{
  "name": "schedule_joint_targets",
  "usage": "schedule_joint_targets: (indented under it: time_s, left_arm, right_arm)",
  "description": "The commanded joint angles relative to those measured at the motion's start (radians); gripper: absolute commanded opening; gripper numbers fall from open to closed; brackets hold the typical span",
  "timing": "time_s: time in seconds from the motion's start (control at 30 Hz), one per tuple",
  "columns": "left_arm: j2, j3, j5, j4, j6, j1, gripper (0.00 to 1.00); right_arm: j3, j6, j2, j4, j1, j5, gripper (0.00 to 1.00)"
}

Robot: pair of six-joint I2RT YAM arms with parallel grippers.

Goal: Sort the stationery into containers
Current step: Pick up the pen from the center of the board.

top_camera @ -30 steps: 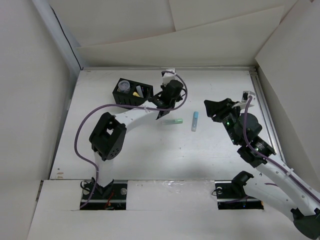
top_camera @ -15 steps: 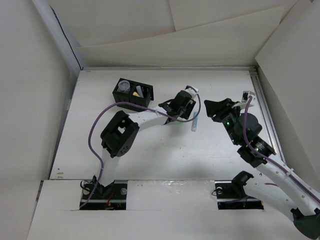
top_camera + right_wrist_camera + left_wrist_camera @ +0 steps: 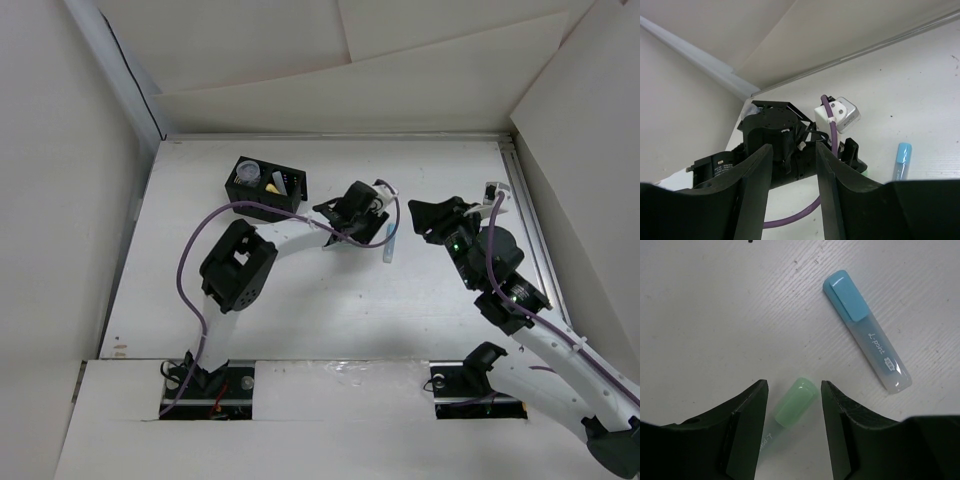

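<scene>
1. Two highlighters lie loose on the white table [image 3: 300, 300]: one pale green highlighter [image 3: 796, 402] and one light blue highlighter [image 3: 867, 332]. They are near each other but not touching.
2. There is one black desk organizer [image 3: 292, 192], on the far left part of the table, well apart from the two loose highlighters.
3. The organizer holds one clear round jar [image 3: 247, 176] with a greyish lid, standing at its left end. One yellow stick [image 3: 272, 187] sits in the compartment just to the right of the jar. A small pale thing lies beyond the yellow stick; it is too small to name.
4. The left gripper [image 3: 793, 390] is low over the table with its jaws moderately apart. The capped end of the pale green highlighter lies between its fingers [image 3: 747, 430], resting on the table. A sliver of table shows on either side, narrower on the right, so it is not clamped.
5. The light blue highlighter lies just beyond the left gripper's right finger, outside the jaws, cap end away from the camera.
6. The right gripper [image 3: 794, 150] hangs above the table to the right of the blue highlighter, jaws partly spread with nothing between them.
</scene>
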Motion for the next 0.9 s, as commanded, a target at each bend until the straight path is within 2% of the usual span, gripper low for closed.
schedule_joint_targets:
  time_s: [0.0,0.1,0.53,0.57,0.73,0.87]
  left_arm:
    - [0.008,0.0,0.053,-0.028,0.045,0.005,0.44]
    - [0.008,0.0,0.064,-0.038,0.055,0.005,0.46]
    - [0.081,0.029,0.026,-0.083,0.064,0.005,0.46]
    - [0.09,0.029,0.017,-0.083,0.064,0.005,0.45]
    - [0.101,0.038,0.007,-0.094,0.064,0.005,0.24]
    - [0.101,0.038,-0.002,-0.084,0.055,0.005,0.15]
  right_arm:
    - [0.043,-0.007,-0.005,0.052,-0.005,0.001,0.46]
    - [0.043,-0.007,-0.005,0.052,-0.005,0.001,0.46]
    - [0.043,-0.007,-0.005,0.052,-0.005,0.001,0.46]
    - [0.043,-0.007,-0.005,0.052,-0.005,0.001,0.46]
    - [0.043,-0.007,-0.005,0.052,-0.005,0.001,0.46]
    - [0.043,-0.007,-0.005,0.052,-0.005,0.001,0.46]
